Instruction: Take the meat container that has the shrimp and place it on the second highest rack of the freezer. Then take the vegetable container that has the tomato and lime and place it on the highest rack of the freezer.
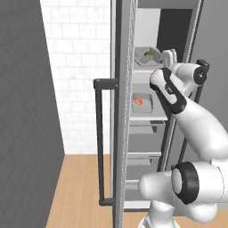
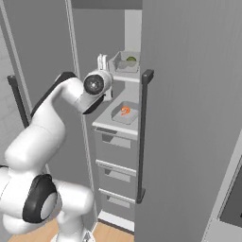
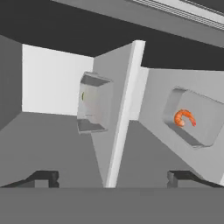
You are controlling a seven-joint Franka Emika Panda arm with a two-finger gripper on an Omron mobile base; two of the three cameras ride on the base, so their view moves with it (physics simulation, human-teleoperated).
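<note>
The shallow grey vegetable container [image 2: 125, 63] holding the small round green lime [image 2: 131, 59] sits on the flat light-grey highest rack [image 2: 126, 78] of the tall grey freezer [image 2: 189, 118]; the tomato cannot be made out beside the lime from here. One shelf below, the flat grey meat container [image 2: 125, 114] with the curled orange-pink shrimp [image 2: 125, 111] lies on the light-grey second highest rack [image 2: 105, 122], above the grey drawer fronts [image 2: 116, 141]. Judged from how they lie, both containers look to be where the task wants them.

The relation that matters now is that the vegetable container is off to one side of where the hand [image 2: 102, 62] points, slightly deeper in the freezer, with a clear gap between them. In the hand view the edge of the highest rack runs between the two dark fingertips [image 3: 43, 177], the vegetable container on one side of it and the shrimp's container on the other. The fingers stand spread wide and hold nothing.

What is left, as far as one can judge, is a straight pull back out of the cabinet, keeping away from the shelf edge and the open door with its long black bar handle [image 1: 99, 142].
</note>
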